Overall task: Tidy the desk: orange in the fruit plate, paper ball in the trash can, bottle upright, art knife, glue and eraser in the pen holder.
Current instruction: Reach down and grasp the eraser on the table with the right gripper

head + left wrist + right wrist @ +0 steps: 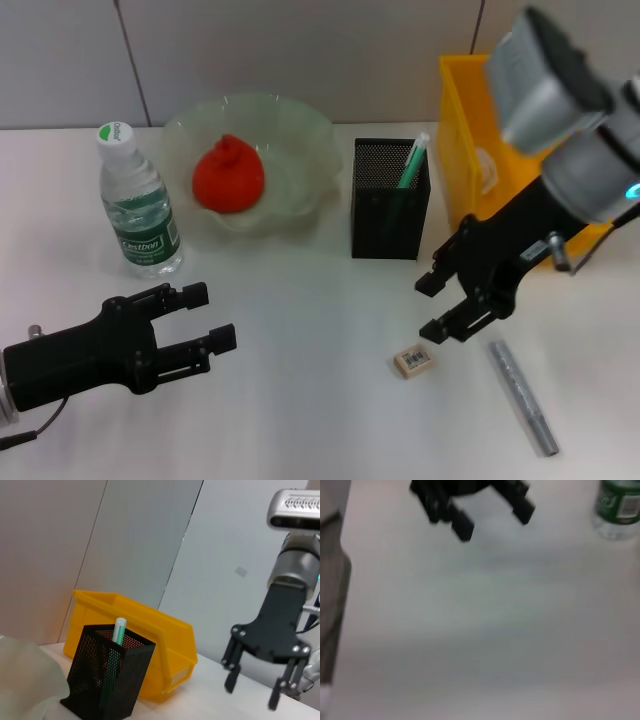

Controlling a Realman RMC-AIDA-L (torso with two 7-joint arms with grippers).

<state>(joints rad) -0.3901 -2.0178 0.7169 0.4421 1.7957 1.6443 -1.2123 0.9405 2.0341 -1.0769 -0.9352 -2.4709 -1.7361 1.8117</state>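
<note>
the white table (300, 410) carries the yellow trash can (465, 150) at the back right, the fruit plate (300, 130) holding the orange (228, 175), the upright bottle (138, 205) and the pen holder (390, 205). right claw (440, 305) hangs open just above the eraser (412, 361); left claw (205, 315) rests open, front left.

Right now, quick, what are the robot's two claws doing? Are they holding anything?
Left gripper: open, holding nothing, low over the desk in front of the bottle.
Right gripper: open, holding nothing, just above the eraser.
</note>
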